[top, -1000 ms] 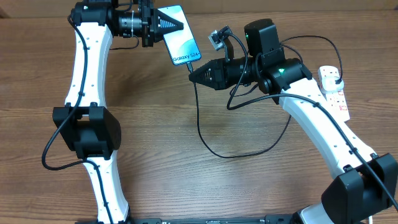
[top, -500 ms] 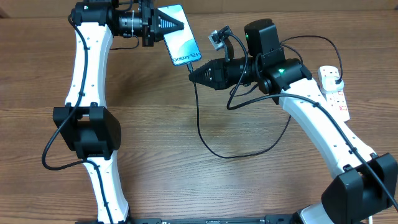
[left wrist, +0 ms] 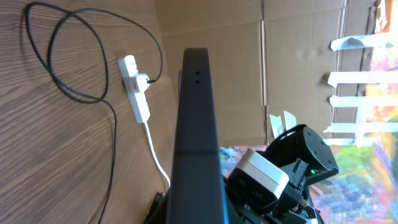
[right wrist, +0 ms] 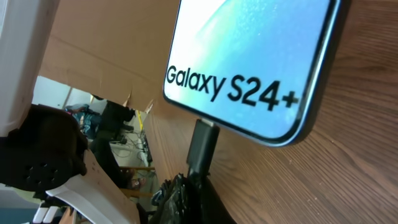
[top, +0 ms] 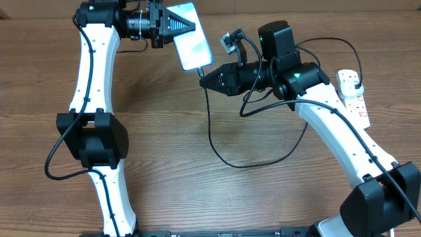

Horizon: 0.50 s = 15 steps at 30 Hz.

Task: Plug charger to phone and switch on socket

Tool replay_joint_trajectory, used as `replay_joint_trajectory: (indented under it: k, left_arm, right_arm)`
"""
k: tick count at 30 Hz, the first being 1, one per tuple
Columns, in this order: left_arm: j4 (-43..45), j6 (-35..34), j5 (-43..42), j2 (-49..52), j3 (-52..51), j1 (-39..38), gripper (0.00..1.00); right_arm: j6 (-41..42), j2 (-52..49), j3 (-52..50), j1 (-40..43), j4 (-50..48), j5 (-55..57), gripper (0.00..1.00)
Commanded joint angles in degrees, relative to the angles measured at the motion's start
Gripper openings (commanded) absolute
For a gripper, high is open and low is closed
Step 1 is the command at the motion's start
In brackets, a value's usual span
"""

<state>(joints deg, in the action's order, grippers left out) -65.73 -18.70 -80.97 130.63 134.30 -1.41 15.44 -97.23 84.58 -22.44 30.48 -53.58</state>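
My left gripper (top: 186, 26) is shut on the phone (top: 192, 38), holding it tilted above the table's far side; in the left wrist view the phone (left wrist: 196, 118) shows edge-on as a dark bar. My right gripper (top: 203, 77) is shut on the charger's black connector (right wrist: 203, 144), whose tip meets the bottom edge of the phone (right wrist: 261, 43) under the "Galaxy S24+" text. How deep it sits I cannot tell. The charger cable (top: 227, 159) loops across the table to a white plug (top: 357, 85) in the white socket (top: 356, 100) at the right.
The socket (left wrist: 137, 93) with its thick white cord (left wrist: 155, 155) lies near a cardboard wall (left wrist: 261, 68) in the left wrist view. The slack cable loop (left wrist: 68, 68) lies on the wood between the arms. The right arm's camera (left wrist: 264, 179) sits close beside the phone.
The phone has tipped slightly in the left gripper, so its screen looks brighter from overhead and the text no longer reads. Both arms are otherwise still.
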Motion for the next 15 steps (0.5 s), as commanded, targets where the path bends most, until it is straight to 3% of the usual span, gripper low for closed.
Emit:
replay_joint_trajectory:
  k: [1,15]
  left_arm:
    - [-2.45,2.25,-6.58,-0.33,1.03,-2.80,0.04]
    - [-3.48,3.48,-6.54,-0.33,1.03,-3.17,0.04]
  right_arm:
    - [0.04,1.86,0.90,1.27,-3.91,4.72,0.04]
    - [-0.02,1.86,0.90,1.33,-4.92,7.32,0.04]
